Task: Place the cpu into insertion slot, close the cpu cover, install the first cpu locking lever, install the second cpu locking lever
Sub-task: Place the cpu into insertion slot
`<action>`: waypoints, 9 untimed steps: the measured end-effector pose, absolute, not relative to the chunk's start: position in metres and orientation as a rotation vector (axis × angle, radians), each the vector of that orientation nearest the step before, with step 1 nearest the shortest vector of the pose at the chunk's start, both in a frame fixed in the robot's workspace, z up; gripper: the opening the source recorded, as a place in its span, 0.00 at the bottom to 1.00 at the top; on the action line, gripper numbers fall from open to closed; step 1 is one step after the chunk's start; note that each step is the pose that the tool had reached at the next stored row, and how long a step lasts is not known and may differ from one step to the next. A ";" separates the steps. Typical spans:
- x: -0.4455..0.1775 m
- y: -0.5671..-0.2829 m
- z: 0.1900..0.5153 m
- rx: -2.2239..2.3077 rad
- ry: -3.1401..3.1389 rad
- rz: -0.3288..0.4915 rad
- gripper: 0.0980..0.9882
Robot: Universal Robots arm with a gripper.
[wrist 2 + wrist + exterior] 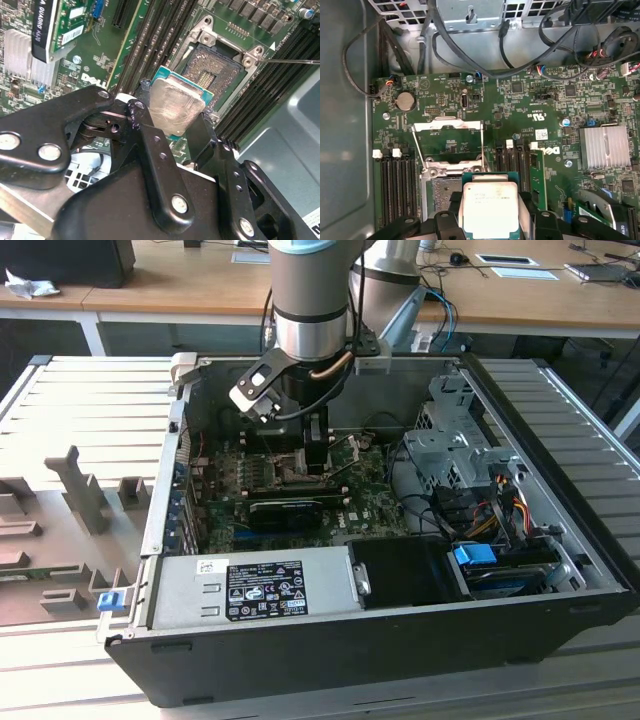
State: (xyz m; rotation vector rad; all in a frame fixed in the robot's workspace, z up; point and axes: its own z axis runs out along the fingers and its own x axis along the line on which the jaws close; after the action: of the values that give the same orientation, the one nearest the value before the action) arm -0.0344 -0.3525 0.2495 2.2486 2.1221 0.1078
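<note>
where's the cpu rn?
In both wrist views the cpu is clamped in the tool, close by the uncovered insertion slot, not seated in it.

Exterior view: aimed down into the open computer case [350, 650] from farther off.
Both wrist views: held close over the motherboard [530, 100] [90, 65]; chip [175, 107] [490, 210] shared.

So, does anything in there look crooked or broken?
Nothing looks broken. The cpu, clamped in the tool, has a smeared, scuffed-looking face and hangs near the insertion slot, not seated in it. The cpu cover stands open.
</note>
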 end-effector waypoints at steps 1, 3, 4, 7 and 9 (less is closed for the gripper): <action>-0.034 -0.352 0.249 2.249 2.122 0.108 0.48; -0.034 -0.350 0.248 2.248 2.122 0.108 0.48; -0.034 -0.350 0.247 2.248 2.122 0.108 0.48; -0.035 -0.348 0.244 2.253 2.117 0.108 0.48; -0.035 -0.346 0.242 2.257 2.112 0.107 0.48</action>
State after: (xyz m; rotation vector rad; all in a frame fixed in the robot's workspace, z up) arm -0.0345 -0.3455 0.2422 2.2572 2.1124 0.1073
